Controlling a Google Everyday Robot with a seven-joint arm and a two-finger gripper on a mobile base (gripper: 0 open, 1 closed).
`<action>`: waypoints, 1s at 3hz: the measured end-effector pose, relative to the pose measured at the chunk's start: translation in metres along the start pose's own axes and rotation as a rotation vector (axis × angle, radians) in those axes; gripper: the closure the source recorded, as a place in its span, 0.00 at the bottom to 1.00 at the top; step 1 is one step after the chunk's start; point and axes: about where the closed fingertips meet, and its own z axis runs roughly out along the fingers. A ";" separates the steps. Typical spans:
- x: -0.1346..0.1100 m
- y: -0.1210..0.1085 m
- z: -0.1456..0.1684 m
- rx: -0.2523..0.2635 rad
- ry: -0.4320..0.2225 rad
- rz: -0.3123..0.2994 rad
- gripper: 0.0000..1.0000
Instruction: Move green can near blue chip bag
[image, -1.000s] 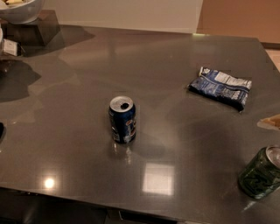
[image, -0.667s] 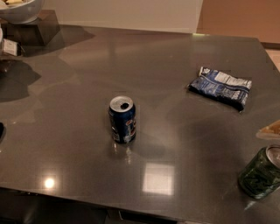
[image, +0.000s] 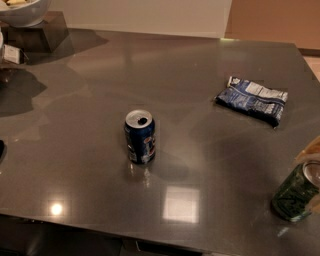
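Note:
The green can (image: 295, 192) stands upright near the table's front right corner, at the right edge of the camera view. It is dark green and mottled, with a silver top. The blue chip bag (image: 252, 99) lies flat on the table, farther back and a little left of the can. My gripper (image: 311, 152) shows only as a pale blurred shape at the right edge. It is closing around the can's upper part. Most of the gripper is out of view.
A dark blue can (image: 140, 136) with a red and white logo stands upright mid-table. A white bowl (image: 22, 11) on a dark block (image: 40, 35) is at the back left. The grey table (image: 165, 65) ends close in front of and to the right of the green can.
The pale gripper shape at the right edge has closed in around the green can's upper part. The green can has shifted slightly back; the blue can and the bag have not moved.

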 end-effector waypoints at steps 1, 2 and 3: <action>-0.004 -0.014 -0.006 0.014 0.008 -0.003 0.87; -0.014 -0.041 -0.017 0.049 0.009 0.002 1.00; -0.023 -0.075 -0.029 0.082 -0.002 0.026 1.00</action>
